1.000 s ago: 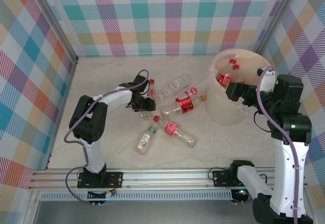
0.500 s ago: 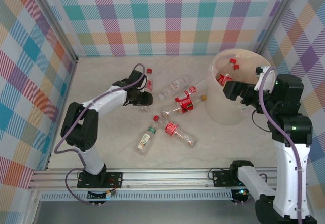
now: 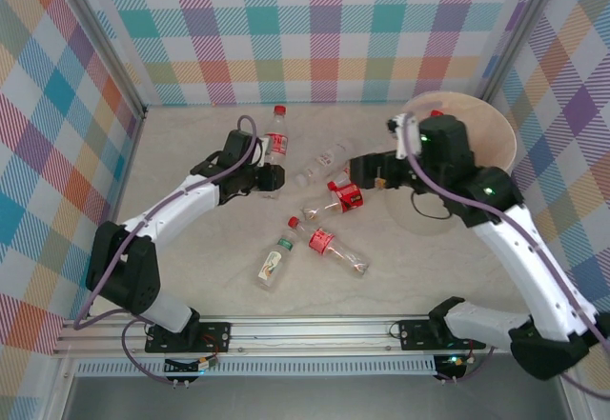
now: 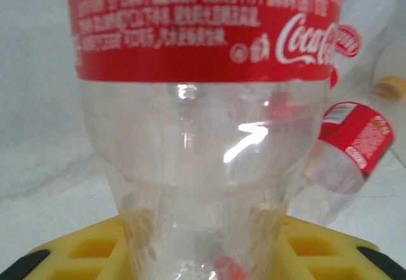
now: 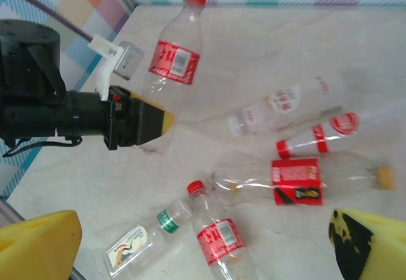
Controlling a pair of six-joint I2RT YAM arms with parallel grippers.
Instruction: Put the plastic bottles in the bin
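Observation:
My left gripper [image 3: 266, 180] is shut on the base of a clear plastic bottle [image 3: 275, 142] with a red label and red cap, held off the table with its cap pointing to the back. In the left wrist view that bottle [image 4: 203, 134] stands between the yellow pads [image 4: 76, 258]. My right gripper [image 3: 355, 169] hangs open above the loose bottles, its yellow fingers [image 5: 38, 242] spread wide over the bottles beside the bin. Further bottles [image 3: 345, 196] lie mid-table. The bin [image 3: 498, 130] stands at the back right, partly hidden behind the right arm.
Checked walls close the table on the left, back and right. A metal rail [image 3: 305, 330] runs along the near edge by the arm bases. The left gripper [image 5: 127, 124] reaches into the right wrist view from the left. Bare tabletop [image 3: 191, 268] lies at front left.
The left gripper closed on the red-capped bottle and carried it up. The right arm swung left from over the bin to above the loose bottles, staying open.

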